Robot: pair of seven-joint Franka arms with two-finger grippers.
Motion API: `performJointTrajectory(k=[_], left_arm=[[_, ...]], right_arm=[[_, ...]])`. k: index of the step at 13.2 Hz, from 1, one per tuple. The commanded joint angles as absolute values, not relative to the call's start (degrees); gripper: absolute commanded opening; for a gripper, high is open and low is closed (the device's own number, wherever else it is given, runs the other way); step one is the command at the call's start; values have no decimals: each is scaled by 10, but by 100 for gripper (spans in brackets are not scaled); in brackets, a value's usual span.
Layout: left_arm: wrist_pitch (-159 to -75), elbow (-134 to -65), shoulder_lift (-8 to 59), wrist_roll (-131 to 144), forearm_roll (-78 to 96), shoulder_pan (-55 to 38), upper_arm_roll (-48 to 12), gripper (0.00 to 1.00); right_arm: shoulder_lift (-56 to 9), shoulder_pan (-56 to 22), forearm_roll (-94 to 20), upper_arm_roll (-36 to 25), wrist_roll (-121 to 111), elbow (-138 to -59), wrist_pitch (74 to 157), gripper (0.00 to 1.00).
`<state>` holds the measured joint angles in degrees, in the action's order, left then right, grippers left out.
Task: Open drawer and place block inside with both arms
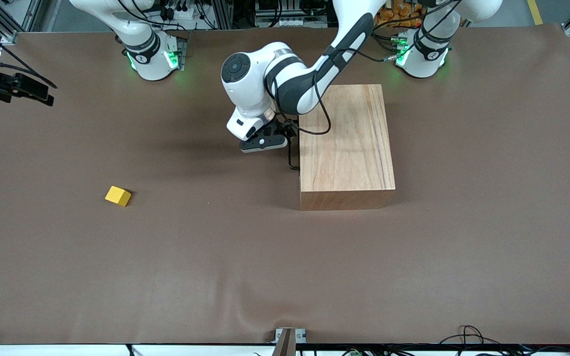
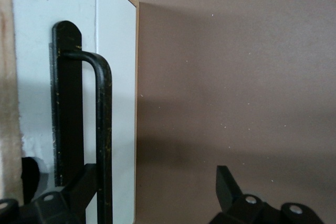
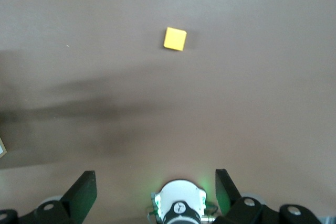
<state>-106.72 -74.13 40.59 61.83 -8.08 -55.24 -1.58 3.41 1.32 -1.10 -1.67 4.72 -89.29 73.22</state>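
The wooden box [image 1: 347, 143] stands mid-table with its drawer [image 2: 113, 77] shut; the white front panel faces the right arm's end. My left gripper [image 1: 291, 134] [image 2: 156, 174] is at that panel, open, straddling the black wire handle [image 2: 105, 129]. One finger [image 2: 79, 187] sits between handle and panel; the other [image 2: 227, 182] is well clear of it. The yellow block [image 1: 118, 196] [image 3: 175, 39] lies on the table toward the right arm's end, nearer the front camera than the box. My right gripper [image 3: 156, 182] hangs open and empty high over the table, well short of the block.
The brown table cover [image 1: 285, 257] spreads wide around the box and block. The right arm's green-lit base [image 1: 151, 54] [image 3: 179, 205] and the left arm's base [image 1: 421, 54] stand along the robots' edge. A small bracket [image 1: 289, 338] sits at the edge nearest the front camera.
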Motion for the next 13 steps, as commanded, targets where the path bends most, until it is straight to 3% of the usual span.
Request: performJointTrajectory(k=[1,9,13], left_arm=[[-1051,-727,408,607,-94,-559,-9,100],[-1041,-727,423,606,-94,-562,-8,100],[-1045,-726,424,605,-94,-562,-9,100]], right_arm=[[89,26,-11,-11,53,-938,722,100],[101,25,-10,-9,53,-1003,780,100],[56,22,-10,-9,52,-1018,831,100]])
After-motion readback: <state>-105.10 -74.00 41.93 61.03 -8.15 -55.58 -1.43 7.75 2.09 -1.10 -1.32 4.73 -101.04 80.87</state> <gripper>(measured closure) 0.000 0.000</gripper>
